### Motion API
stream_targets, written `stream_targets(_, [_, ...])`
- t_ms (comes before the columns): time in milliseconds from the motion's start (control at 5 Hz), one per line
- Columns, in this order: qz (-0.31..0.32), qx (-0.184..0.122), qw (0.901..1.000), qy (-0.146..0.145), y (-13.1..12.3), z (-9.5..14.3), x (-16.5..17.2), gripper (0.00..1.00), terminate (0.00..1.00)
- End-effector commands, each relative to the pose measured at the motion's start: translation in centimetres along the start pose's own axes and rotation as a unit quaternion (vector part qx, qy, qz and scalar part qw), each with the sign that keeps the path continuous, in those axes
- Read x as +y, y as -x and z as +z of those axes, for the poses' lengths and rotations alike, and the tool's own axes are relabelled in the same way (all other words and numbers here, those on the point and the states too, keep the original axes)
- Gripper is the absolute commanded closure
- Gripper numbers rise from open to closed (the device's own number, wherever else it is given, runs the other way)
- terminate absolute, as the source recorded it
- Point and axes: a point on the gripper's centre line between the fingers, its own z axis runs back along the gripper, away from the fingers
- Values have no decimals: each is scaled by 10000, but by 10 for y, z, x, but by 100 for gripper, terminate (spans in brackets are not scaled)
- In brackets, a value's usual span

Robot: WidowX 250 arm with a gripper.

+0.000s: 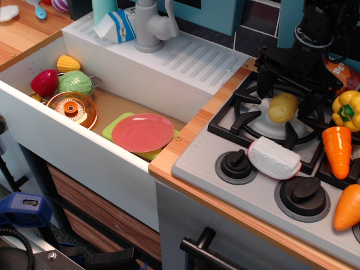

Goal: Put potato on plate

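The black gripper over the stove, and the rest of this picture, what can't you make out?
- Black gripper: dark against the burner grate; open or shut unclear.
- Lime-green square tray: mostly hidden under the salmon-pink round plate.
- Lower orange carrot: cut off by the right edge.
- Pale-yellow oval potato: contact with gripper unclear.

Potato: on the stove burner, right of the sink.
Gripper: directly above and behind the potato.
Plate: in the sink, on the tray.
Lid: left of the plate.
Pepper: right of the potato.
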Motion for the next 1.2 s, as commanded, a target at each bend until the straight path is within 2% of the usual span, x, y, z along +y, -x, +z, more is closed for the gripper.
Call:
stream_targets(0, [173, -233, 9995, 150, -3, -2, 2, 0, 0])
stream_targets(200, [173, -171, 9997, 67, -4, 2, 2, 100, 0])
stream_targets(400, [148, -60, 9999, -15, -9, 14, 5, 100, 0])
stream_targets(600, [47, 228, 9974, -676, -12, 51, 39, 100, 0])
stream_targets(800, [-19, 345, 9909, -1298, -5, 65, 84, 100, 0])
stream_targets(1000, [29, 333, 9893, -1420, 17, 53, 120, 100, 0])
